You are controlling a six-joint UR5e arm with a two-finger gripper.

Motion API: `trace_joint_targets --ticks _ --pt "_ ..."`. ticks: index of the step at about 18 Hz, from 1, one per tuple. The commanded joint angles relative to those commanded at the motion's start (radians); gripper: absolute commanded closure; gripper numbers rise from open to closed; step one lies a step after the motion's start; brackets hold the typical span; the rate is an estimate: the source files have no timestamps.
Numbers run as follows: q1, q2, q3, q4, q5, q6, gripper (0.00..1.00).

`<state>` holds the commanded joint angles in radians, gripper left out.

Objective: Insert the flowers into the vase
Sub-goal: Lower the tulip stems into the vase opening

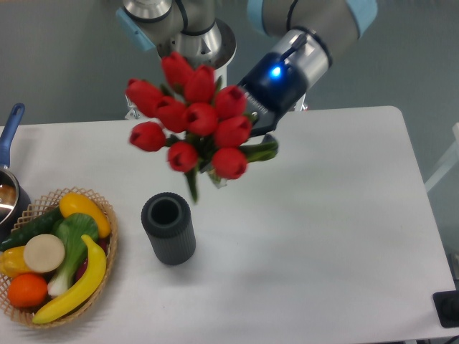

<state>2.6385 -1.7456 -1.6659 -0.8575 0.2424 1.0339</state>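
Dark grey and ribbed, the vase (168,228) stands upright on the white tabletop (323,236), its round mouth showing nothing inside. To its left a wicker basket (107,247) holds toy fruit and vegetables (61,254), among them a banana, an orange and a yellow pepper. A pot with a blue handle (8,154) sits at the left edge. Above the vase, the flowers (192,125) hang in the air, stem tips well above its rim, carried by the end effector (251,140), whose fingers are hidden behind the blooms. Grey wall behind.
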Motion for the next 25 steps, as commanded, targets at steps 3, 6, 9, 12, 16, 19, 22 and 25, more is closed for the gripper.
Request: trace_joint_targets --ticks 3,6,9,12,16,19,22,25 --pt "-0.035 -0.02 -0.005 0.028 -0.008 0.014 0.82" --pt "-0.048 -0.034 -0.023 0.069 -0.017 0.029 0.86" --pt "-0.054 -0.038 -0.047 0.071 -0.041 0.066 0.86" --pt "-0.042 -0.038 -0.103 0.071 -0.113 0.126 0.86" --pt "-0.02 -0.038 -0.166 0.068 -0.238 0.222 0.86" --pt "-0.02 -0.035 -0.202 0.068 -0.255 0.224 0.85" --pt "-0.012 -0.037 -0.209 0.068 -0.255 0.229 0.85" --pt "-0.017 -0.041 -0.213 0.068 -0.253 0.221 0.85"
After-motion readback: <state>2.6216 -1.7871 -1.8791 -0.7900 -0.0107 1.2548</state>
